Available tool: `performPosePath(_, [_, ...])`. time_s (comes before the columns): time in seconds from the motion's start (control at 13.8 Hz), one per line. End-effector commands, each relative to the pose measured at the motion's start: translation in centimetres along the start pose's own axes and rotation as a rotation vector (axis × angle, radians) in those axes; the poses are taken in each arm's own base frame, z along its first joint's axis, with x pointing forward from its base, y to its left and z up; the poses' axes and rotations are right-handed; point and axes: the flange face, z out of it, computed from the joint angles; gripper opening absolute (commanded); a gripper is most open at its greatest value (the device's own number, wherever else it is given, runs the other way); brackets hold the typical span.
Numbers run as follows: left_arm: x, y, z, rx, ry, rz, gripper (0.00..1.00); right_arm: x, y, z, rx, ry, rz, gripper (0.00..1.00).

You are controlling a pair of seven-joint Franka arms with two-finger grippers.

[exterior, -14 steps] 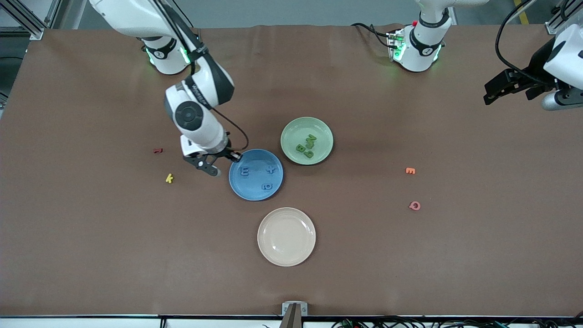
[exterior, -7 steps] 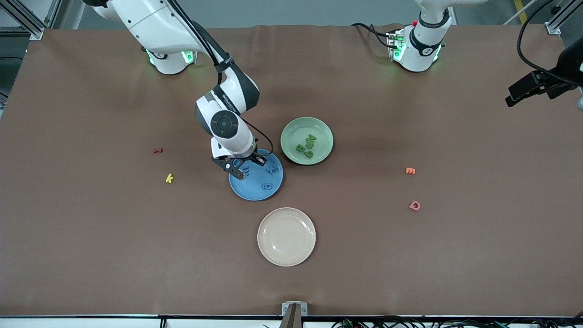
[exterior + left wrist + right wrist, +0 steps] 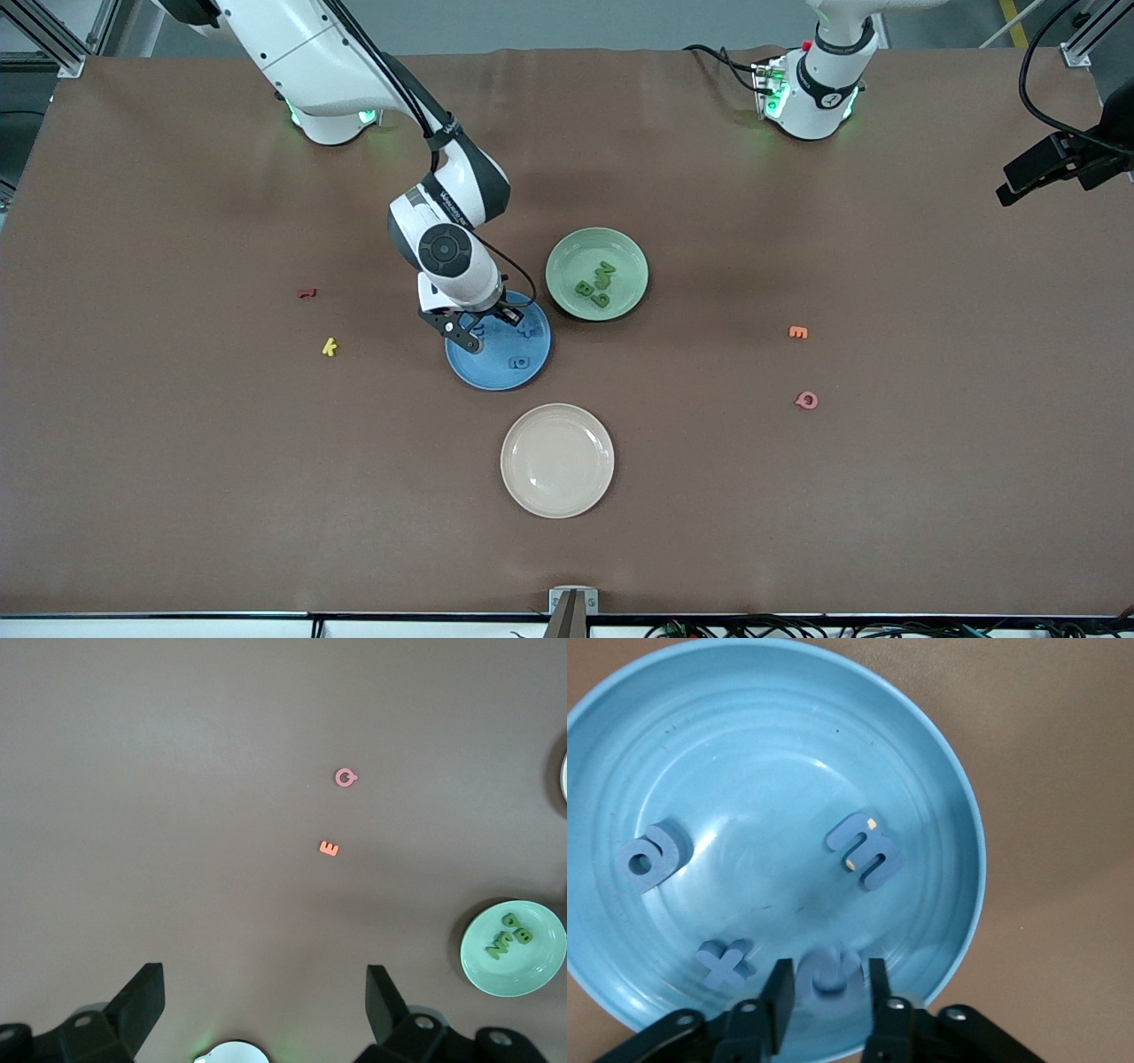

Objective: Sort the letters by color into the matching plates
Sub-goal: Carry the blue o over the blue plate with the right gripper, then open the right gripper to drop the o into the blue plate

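While the left arm waits, I see its gripper [image 3: 264, 974] up over the table's left-arm end, well apart from the blue plate [image 3: 523, 377], jaws spread wide and empty. The right gripper [image 3: 828, 992] is low over that plate's rim, on the side toward the right arm. Its jaws are slightly parted, with a blue letter [image 3: 828, 974] just being let go between them above the plate. Three more blue letters [image 3: 864, 850] lie in the same plate. The green plate [image 3: 567, 248] sits just beside the blue one, farther from the front camera, with the green letters [image 3: 598, 282] clustered in it. A cream plate [image 3: 557, 460] lies nearer the camera than the blue plate.
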Motion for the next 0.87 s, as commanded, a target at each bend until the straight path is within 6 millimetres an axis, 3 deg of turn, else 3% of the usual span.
performPosePath(0.0, [0.0, -0.1, -0.6, 0.005, 0.01, 0.012, 1.0, 0.0, -0.9, -0.3, 0.005, 0.007, 0.009, 1.0])
performPosePath(0.36, [0.1, -0.1, -0.4, 0.008, 0.006, 0.014, 1.0, 1.5, -0.9, -1.3, 0.012, 0.025, -0.007, 1.0])
performPosePath(0.79, [0.2, -0.1, -0.2, 0.002, 0.003, 0.012, 1.0, 5.5, 0.8, -2.6, 0.001, 0.025, -0.075, 1.0])
